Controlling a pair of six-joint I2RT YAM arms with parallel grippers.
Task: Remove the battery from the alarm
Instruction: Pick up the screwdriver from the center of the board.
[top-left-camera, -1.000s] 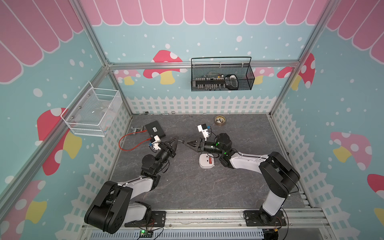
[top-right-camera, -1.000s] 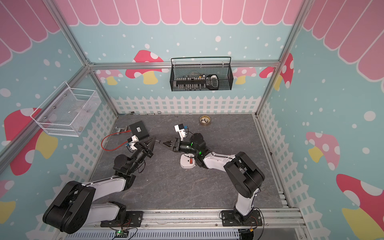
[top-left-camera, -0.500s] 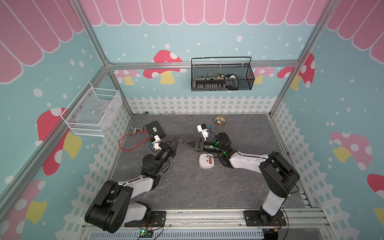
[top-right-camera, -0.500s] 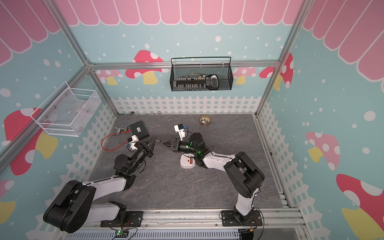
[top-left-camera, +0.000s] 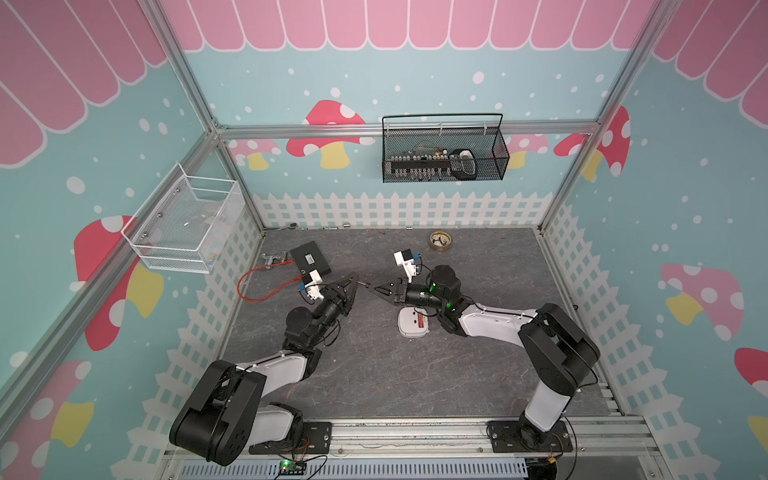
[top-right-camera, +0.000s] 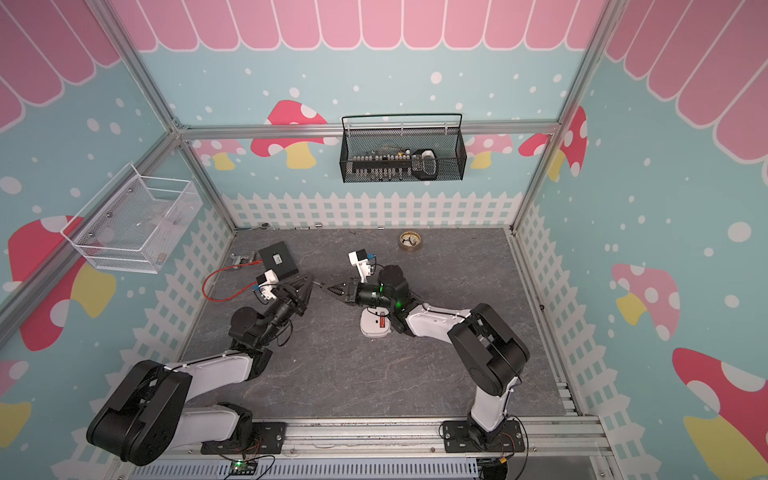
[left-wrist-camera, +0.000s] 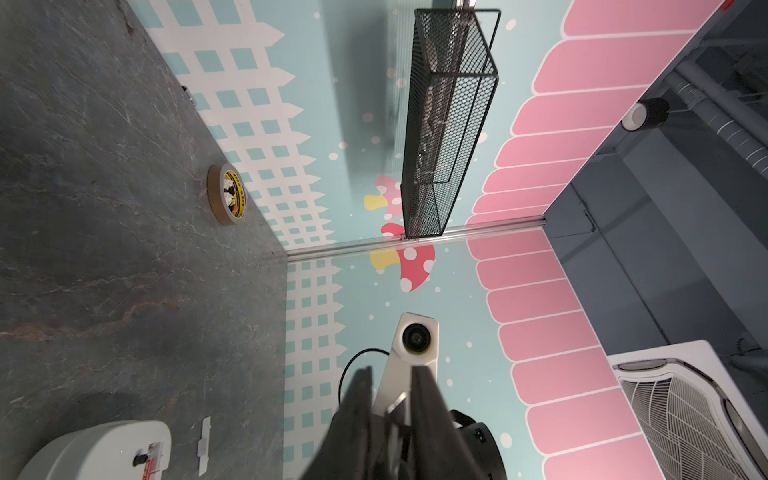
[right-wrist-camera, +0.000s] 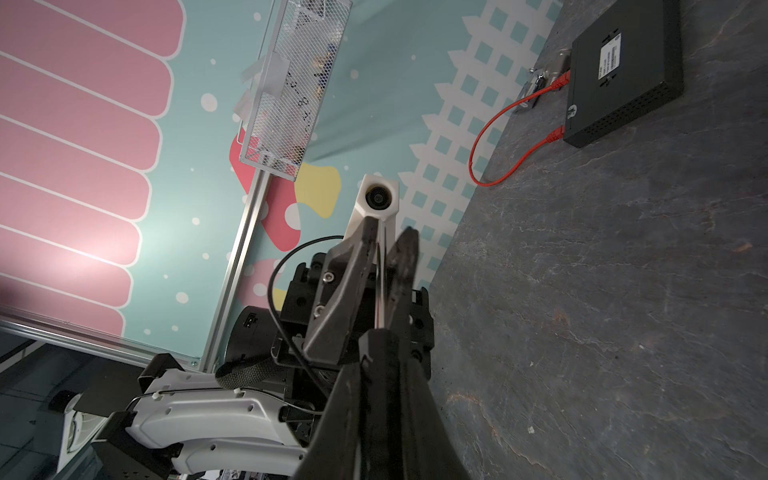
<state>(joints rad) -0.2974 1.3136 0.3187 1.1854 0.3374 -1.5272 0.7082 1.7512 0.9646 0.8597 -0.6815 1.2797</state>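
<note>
The white alarm (top-left-camera: 409, 328) lies face down on the grey floor, under my right arm. The red battery (top-left-camera: 420, 322) sits in its open back compartment; the alarm (left-wrist-camera: 104, 446) also shows in the left wrist view. Both grippers meet tip to tip in the air, left of the alarm. My right gripper (top-left-camera: 379, 289) is shut on the black handle of a slim screwdriver (right-wrist-camera: 380, 291). Its metal shaft runs between the fingers of my left gripper (top-left-camera: 353, 282), which stand apart around it. Neither gripper touches the alarm.
A thin white cover strip (left-wrist-camera: 204, 444) lies beside the alarm. A black box (top-left-camera: 311, 259) with a red cable sits at the back left, a roll of brown tape at the back. A black wire basket (top-left-camera: 444, 164) and a white one (top-left-camera: 183, 224) hang on the walls.
My left gripper's jaws have parted from the screwdriver shaft, while the right gripper's jaws have closed on its handle. Both arms stay almost where they were.
</note>
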